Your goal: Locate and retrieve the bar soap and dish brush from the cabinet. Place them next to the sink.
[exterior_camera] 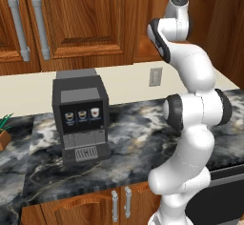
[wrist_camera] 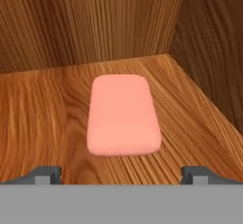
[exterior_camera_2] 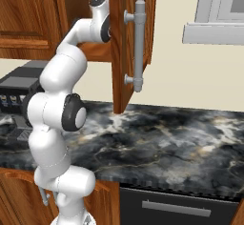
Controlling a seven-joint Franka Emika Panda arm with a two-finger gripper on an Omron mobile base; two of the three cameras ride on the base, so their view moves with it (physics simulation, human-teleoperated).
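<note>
The bar soap point(wrist_camera: 123, 115), a flat pink bar with rounded corners, lies on the wooden shelf point(wrist_camera: 42, 118) of the cabinet point(exterior_camera_2: 121, 52), near the shelf's right wall and back corner. My gripper point(wrist_camera: 121, 175) is just in front of the bar and open, its two dark fingertips point(wrist_camera: 45, 173) standing wider apart than the bar, with nothing between them. In the base views my arm reaches up into the open cabinet point(exterior_camera: 157, 24), whose door with the long grey bar handle point(exterior_camera_2: 138, 45) is swung out. The dish brush and the sink are out of view.
A dark coffee machine point(exterior_camera: 81, 117) stands on the black marble counter point(exterior_camera: 138, 138) to the left of my arm. Closed wall cabinet doors with grey handles point(exterior_camera: 40, 24) hang above it. The open door juts over the counter. A window point(exterior_camera_2: 221, 9) is at the far right.
</note>
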